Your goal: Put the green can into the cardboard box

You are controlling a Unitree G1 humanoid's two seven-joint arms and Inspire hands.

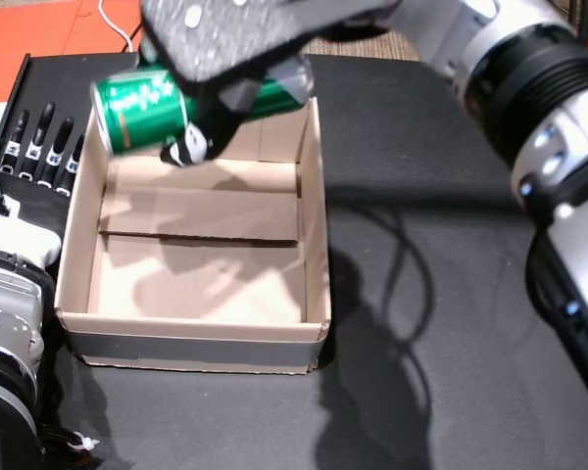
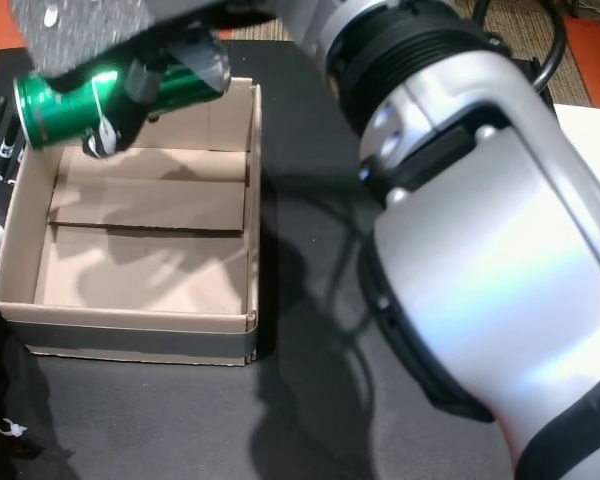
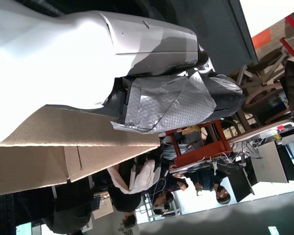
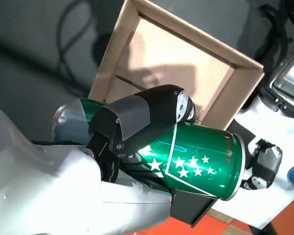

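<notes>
The green can (image 1: pixel 142 108) with white stars lies on its side in the air, over the far left corner of the open cardboard box (image 1: pixel 315 225). My right hand (image 1: pixel 237 44) reaches in from the upper right and is shut on the green can (image 2: pixel 75 95); a dark finger (image 4: pixel 142 115) wraps across the can (image 4: pixel 198 156) in the right wrist view. Below it the box (image 4: pixel 245 71) shows a bare floor. My left hand (image 1: pixel 37 147) rests outside the box's left wall with its fingers straight and apart, holding nothing. The box (image 2: pixel 252 210) appears in both head views.
The box stands on a black table cover (image 1: pixel 441 323). Orange floor (image 1: pixel 39 24) and a white cable (image 1: pixel 113 20) lie beyond the far edge. My right arm (image 2: pixel 460 220) fills much of a head view. Several people (image 3: pixel 186 181) sit in the background of the left wrist view.
</notes>
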